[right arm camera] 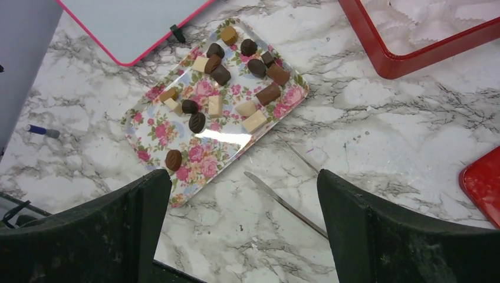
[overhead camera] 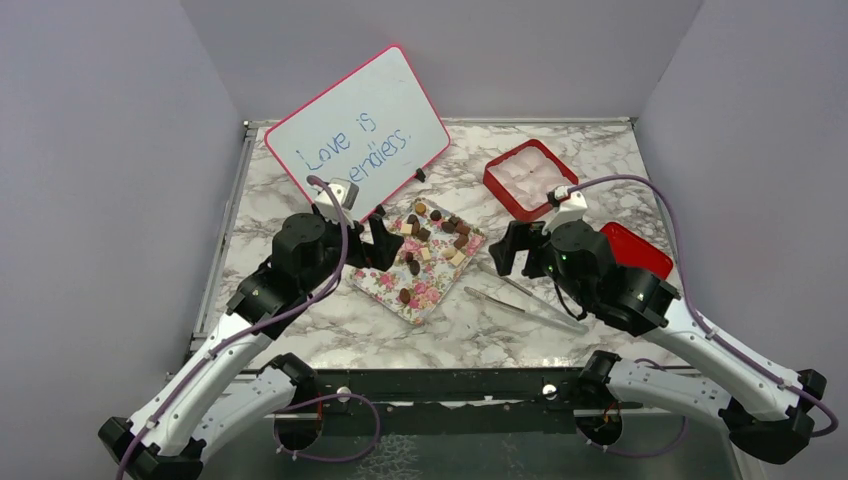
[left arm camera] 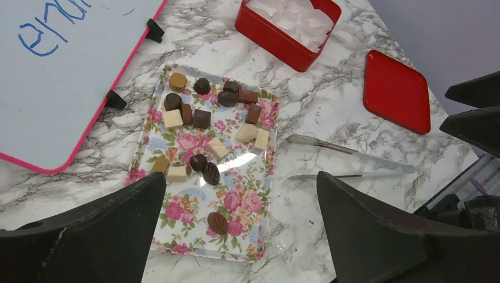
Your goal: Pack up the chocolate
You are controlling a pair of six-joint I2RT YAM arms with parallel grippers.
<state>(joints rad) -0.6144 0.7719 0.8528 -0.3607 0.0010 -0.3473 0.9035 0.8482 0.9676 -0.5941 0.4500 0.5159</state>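
Note:
Several chocolate pieces (overhead camera: 432,238), dark brown, mid-brown and cream, lie on a floral tray (overhead camera: 415,300) at the table's middle. They also show in the left wrist view (left arm camera: 202,118) and the right wrist view (right arm camera: 221,74). A red box (overhead camera: 497,185) lined with white paper cups stands at the back right. My left gripper (overhead camera: 375,245) is open and empty, held above the tray's left edge (left arm camera: 242,180). My right gripper (overhead camera: 508,252) is open and empty, held above the bare marble right of the tray (right arm camera: 243,175).
Metal tongs (overhead camera: 520,300) lie on the marble right of the tray, below my right gripper (right arm camera: 289,203). A red lid (overhead camera: 640,250) lies at the right. A pink-framed whiteboard (overhead camera: 355,130) leans at the back left. A blue pen (right arm camera: 41,131) lies left of the tray.

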